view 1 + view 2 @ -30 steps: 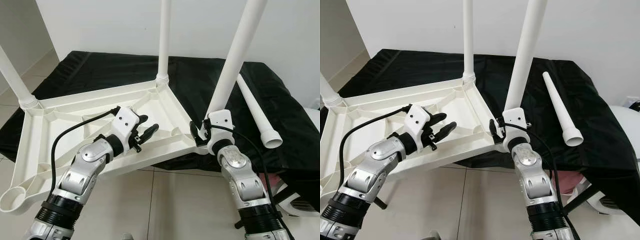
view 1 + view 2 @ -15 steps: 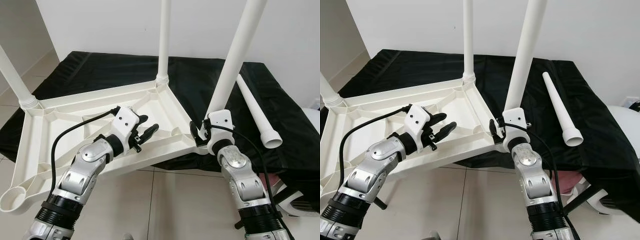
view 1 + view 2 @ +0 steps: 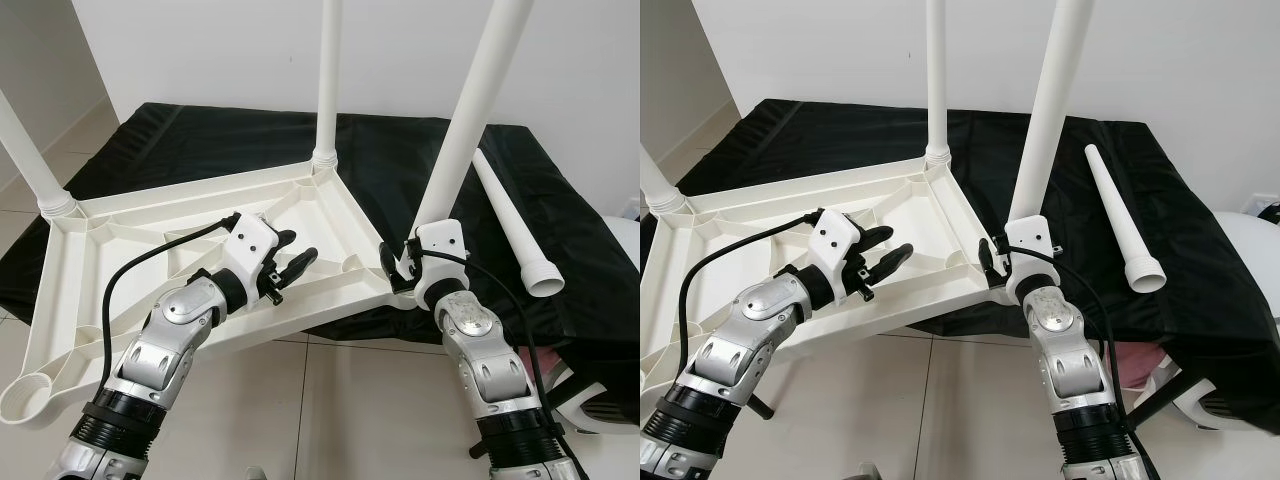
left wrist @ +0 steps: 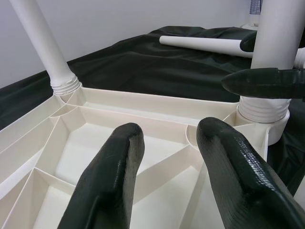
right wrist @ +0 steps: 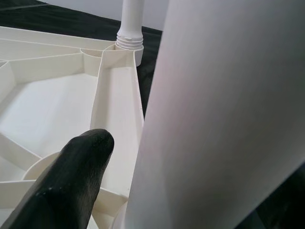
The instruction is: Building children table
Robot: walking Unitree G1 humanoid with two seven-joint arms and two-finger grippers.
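Nearest: left gripper (image 3: 288, 262) hovers w/ fingers spread wide over the upturned white tabletop (image 3: 120, 260), gripping nothing. Right gripper (image 3: 400, 262) is clamped round the base of the near-right leg (image 3: 462, 140) at its corner socket. Tabletop rests on a black-covered surface (image 3: 400, 160), near edge overhanging the floor. Judged: rigid, light, smooth moulded plastic; hold legs low, near the threaded collar. Left wrist view shows ribs and collar threads (image 4: 65, 86); head views show the spare leg (image 3: 512, 222) lying farther off on the cloth.

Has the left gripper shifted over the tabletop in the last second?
No. The left gripper hovers with jaws open over the same rib of the upturned tabletop, no nearer the far leg than before.
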